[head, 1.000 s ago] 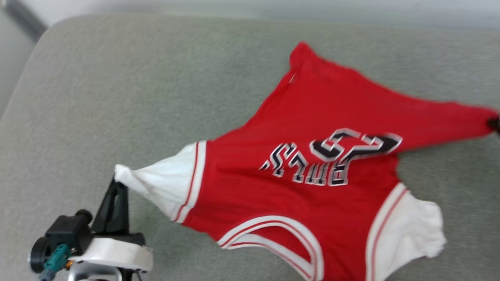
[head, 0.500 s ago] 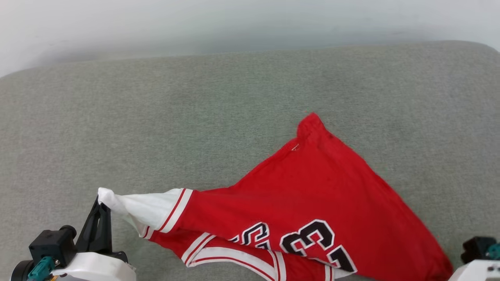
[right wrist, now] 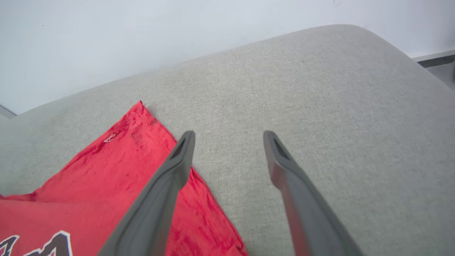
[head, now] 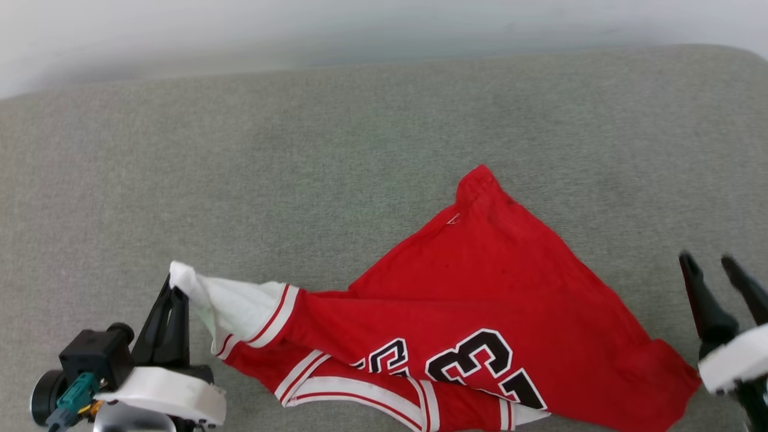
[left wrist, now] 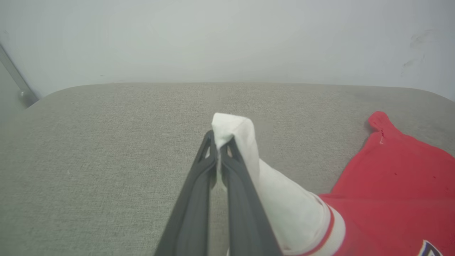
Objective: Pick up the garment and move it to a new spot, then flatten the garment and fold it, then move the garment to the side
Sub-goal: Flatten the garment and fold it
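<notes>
The bright red soft-fabric garment (head: 498, 282) lies rumpled on the grey fabric cushion (head: 300, 150), one white end clamped by the left gripper (head: 174, 283), the right gripper (head: 707, 259) spread and empty beside it, so flattening, folding and moving aside seem left to do.

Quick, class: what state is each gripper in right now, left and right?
Left gripper: shut on a white end of the bright red soft-fabric garment.
Right gripper: open, holding nothing.

Grey-green woven-fabric upholstered cushion (head: 300, 150), rounded far edge and corners; plain pale wall (left wrist: 227, 35) behind it.
</notes>
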You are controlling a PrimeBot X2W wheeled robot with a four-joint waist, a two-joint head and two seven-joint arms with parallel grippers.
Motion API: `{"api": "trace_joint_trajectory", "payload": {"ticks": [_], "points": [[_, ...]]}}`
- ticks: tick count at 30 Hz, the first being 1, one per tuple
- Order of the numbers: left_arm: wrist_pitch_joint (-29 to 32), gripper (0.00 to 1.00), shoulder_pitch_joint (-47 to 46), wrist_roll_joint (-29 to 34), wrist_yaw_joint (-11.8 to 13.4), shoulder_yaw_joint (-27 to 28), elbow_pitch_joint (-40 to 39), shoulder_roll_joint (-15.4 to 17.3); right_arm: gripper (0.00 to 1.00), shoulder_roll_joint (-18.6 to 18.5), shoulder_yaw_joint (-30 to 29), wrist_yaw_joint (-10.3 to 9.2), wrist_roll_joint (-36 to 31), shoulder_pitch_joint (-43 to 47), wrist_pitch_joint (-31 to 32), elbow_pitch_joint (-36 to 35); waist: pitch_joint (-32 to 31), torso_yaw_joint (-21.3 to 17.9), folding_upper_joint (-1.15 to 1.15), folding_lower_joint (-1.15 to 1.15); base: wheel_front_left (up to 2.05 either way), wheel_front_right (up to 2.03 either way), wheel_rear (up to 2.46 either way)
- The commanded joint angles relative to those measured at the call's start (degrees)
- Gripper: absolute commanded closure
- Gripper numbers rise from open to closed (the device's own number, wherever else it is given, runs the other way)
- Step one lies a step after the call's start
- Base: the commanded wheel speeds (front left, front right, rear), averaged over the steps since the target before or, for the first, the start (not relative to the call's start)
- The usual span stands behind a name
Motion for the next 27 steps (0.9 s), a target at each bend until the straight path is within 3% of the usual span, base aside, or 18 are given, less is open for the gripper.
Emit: {"api": "trace_joint_trajectory", "payload": {"ticks": [1,5,8,16,21,27], "points": [[-0.38,1.0,-1.0,0.19,-0.1,-0.14,-0.39,-0.16,0.0,-0.44,0.64,0.0,0.67,-1.78,-0.8,0.48,0.78,0.75,0.0,0.01,0.0,0.0,0.0],[-0.93,1.0,-3.32,0.64,0.09,-1.13,-0.99,-0.95,0.0,-3.1,4.05,-0.01,2.23,-10.72,-2.46,3.45,3.26,1.92,0.0,0.01,0.0,0.0,0.0],[-1.38,1.0,-5.15,1.05,-0.3,-2.21,-1.09,-1.49,0.0,-5.56,7.85,-0.01,4.17,-18.11,0.41,6.48,5.52,3.1,0.0,0.01,0.0,0.0,0.0],[-3.12,1.0,-10.02,1.71,-1.39,-5.01,-0.64,-3.02,0.0,-12.51,19.77,-0.01,9.96,-35.17,18.58,12.87,11.27,7.49,0.0,0.01,0.0,0.0,0.0],[-4.49,1.0,-12.14,1.61,-1.96,-6.02,0.85,-3.89,0.0,-12.37,25.17,-0.01,11.76,-41.47,29.83,16.73,13.5,9.51,0.0,0.01,0.0,0.0,0.0],[-5.49,1.0,-13.74,1.31,-2.55,-7.22,2.89,-4.91,0.0,-11.59,30.97,-0.01,14.4,-43.63,36.8,21.24,14.62,11.45,0.0,0.01,0.0,0.0,0.0]]}}
